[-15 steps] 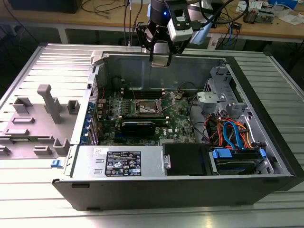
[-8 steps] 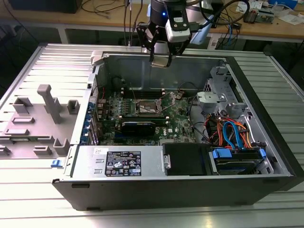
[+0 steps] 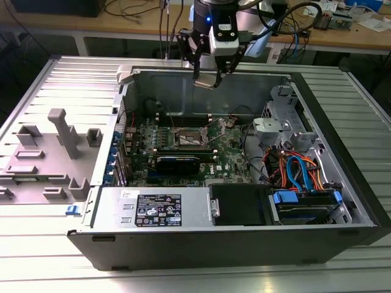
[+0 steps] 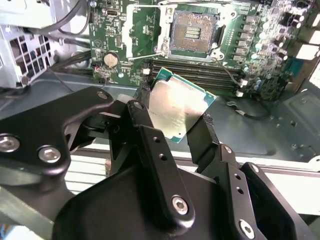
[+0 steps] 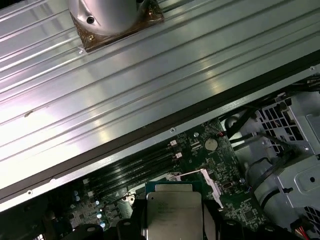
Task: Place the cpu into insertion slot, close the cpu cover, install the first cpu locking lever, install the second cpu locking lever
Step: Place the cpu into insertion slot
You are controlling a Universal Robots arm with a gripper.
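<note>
Step one: hand [image 3: 211, 76] grips cpu [image 4: 180, 107], top centre of exterior view; insertion slot [image 4: 192, 32] bare; seating needs squaring.

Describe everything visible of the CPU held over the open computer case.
The CPU is a thin square chip with a dull silvery metal lid on a green board edge. It is pinched on two opposite edges between the black fingers of the end effector, held in the air over the computer case, apart from the open, empty insertion slot.
</note>
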